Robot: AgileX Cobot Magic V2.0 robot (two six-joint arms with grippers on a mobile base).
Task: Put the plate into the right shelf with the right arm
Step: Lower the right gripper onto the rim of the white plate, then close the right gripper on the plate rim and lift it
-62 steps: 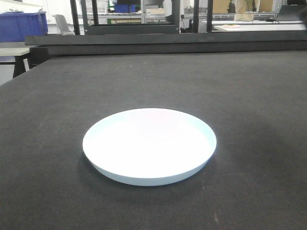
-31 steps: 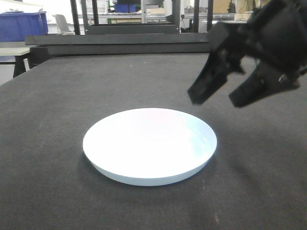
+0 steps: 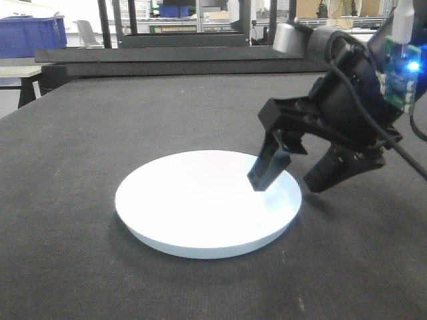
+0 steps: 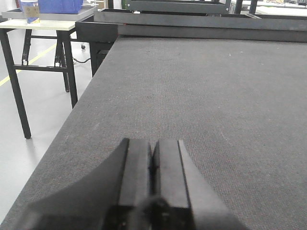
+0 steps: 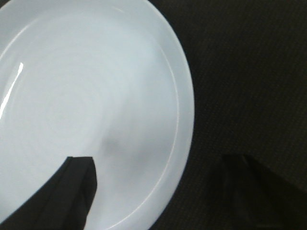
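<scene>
The white plate [image 3: 200, 203] lies flat on the dark table, filling most of the right wrist view [image 5: 86, 96]. My right gripper [image 3: 285, 185] is open and straddles the plate's right rim: one finger [image 3: 265, 172] hangs over the plate's inside, the other [image 3: 327, 175] outside above the table. In the right wrist view the gripper [image 5: 158, 167] has its left finger [image 5: 72, 191] over the plate and its right finger [image 5: 249, 187] over the mat. My left gripper [image 4: 152, 148] is shut and empty, well above the table. The right shelf is out of view.
The dark table [image 3: 80, 133] stretches far back to a raised black ledge [image 3: 167, 57]. Blue bins [image 3: 33, 33] and metal racks [image 3: 173, 20] stand in the background. In the left wrist view a side table [image 4: 38, 28] stands beyond the table's left edge.
The right arm has come in from the upper right and dropped down to the plate's right rim, its open fingers now on either side of it. The plate has not moved.
</scene>
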